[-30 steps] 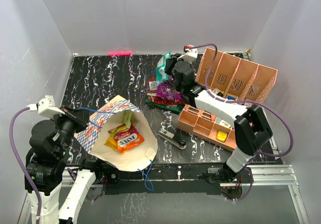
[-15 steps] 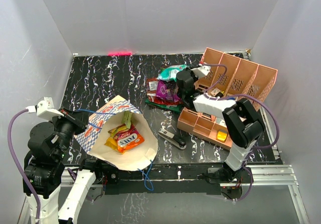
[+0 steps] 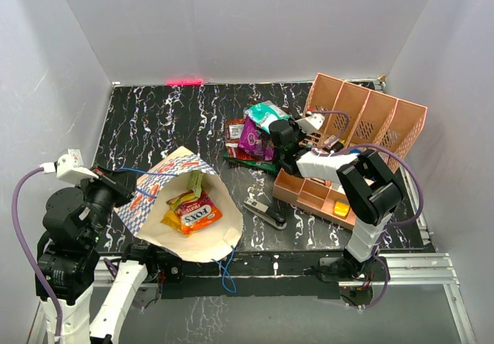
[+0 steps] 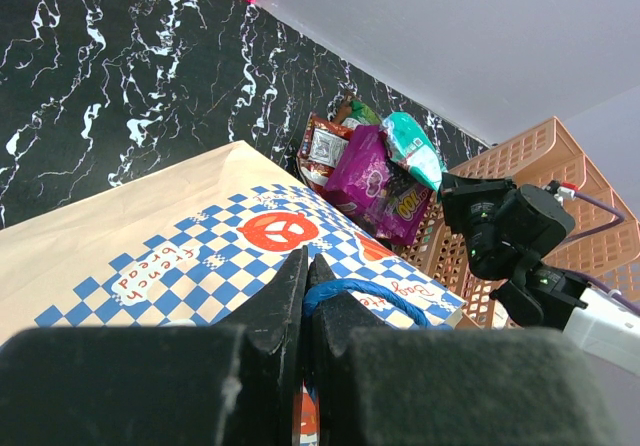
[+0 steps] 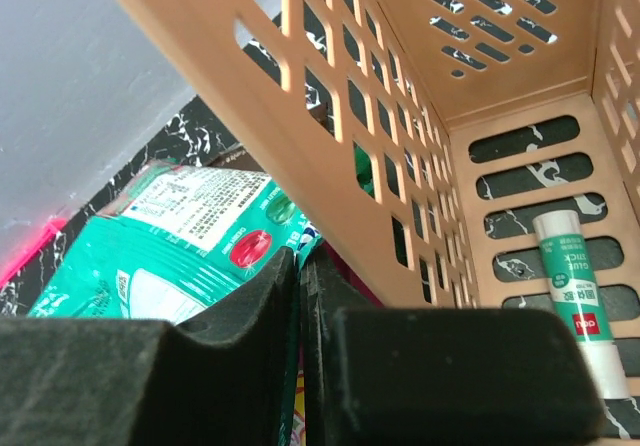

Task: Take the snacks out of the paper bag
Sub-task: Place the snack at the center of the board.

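Note:
The cream paper bag (image 3: 154,186) lies open at the front left, with the orange FOX'S packet (image 3: 199,214) and yellow packets (image 3: 174,219) in its mouth. My left gripper (image 4: 306,271) is shut on the bag's blue string handle (image 4: 370,291), above the checked band (image 4: 200,256). My right gripper (image 3: 278,132) is opening to let go of the teal-green packet (image 3: 265,114) on the pile of purple (image 3: 251,137) and red packets (image 3: 234,130). In the right wrist view the teal-green packet (image 5: 170,236) lies just beyond the left finger.
The salmon-pink organiser (image 3: 363,120) stands at the back right, its low tray (image 3: 316,193) in front. A glue stick (image 5: 575,286) lies inside one compartment. A black stapler (image 3: 265,213) lies beside the bag. White walls enclose the black marbled table (image 3: 162,120).
My right gripper has come down and toward the front with the teal-green packet, which now lies flatter over the pile. The left arm and the bag have barely moved.

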Controlling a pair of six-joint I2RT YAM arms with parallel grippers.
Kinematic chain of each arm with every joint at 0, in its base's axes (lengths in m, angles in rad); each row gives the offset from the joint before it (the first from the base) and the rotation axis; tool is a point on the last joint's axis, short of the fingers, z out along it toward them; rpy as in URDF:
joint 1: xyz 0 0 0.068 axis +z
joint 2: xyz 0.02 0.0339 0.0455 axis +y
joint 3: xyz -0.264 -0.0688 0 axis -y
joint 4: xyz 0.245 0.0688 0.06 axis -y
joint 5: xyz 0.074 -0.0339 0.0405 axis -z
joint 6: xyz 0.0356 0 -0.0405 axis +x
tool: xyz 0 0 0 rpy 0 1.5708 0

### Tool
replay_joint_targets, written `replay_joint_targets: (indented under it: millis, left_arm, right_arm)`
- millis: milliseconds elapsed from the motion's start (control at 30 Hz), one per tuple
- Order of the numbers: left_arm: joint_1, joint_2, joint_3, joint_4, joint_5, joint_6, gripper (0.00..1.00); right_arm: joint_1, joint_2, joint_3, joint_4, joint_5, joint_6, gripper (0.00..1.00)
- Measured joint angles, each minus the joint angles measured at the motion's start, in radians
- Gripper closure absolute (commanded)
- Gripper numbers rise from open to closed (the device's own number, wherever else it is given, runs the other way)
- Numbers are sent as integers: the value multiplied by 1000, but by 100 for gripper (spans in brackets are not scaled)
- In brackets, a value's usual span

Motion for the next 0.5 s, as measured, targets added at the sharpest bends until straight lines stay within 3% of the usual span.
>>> replay_joint_targets:
  millis: [500]
  left_arm:
    - [0,-6,1,-12,0,-2,100]
  right_arm:
    - [-1,2,-35,-8,-70,-48,80]
